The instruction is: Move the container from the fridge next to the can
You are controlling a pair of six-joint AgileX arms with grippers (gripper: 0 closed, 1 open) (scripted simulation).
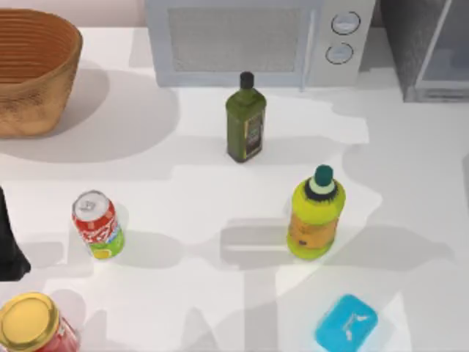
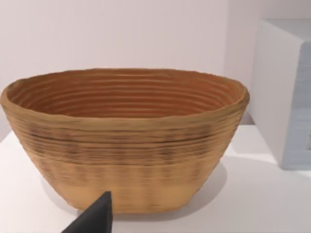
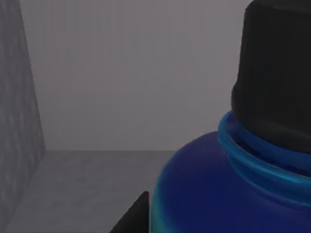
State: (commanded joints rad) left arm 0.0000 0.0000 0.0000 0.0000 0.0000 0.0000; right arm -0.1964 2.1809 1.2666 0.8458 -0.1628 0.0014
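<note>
The container stands very close in the right wrist view, showing its dark blue shoulder, cyan ring and black cap against the grey inner walls of the fridge. A dark tip of my right gripper sits right beside the container's body. From above, the fridge is at the back right corner. The red can stands upright at the left front. My left gripper is parked at the left edge, near the can.
A woven basket sits at the back left, a white microwave at the back centre. A dark green bottle, a yellow-green bottle, a flat cyan box and a gold-lidded red jar stand around.
</note>
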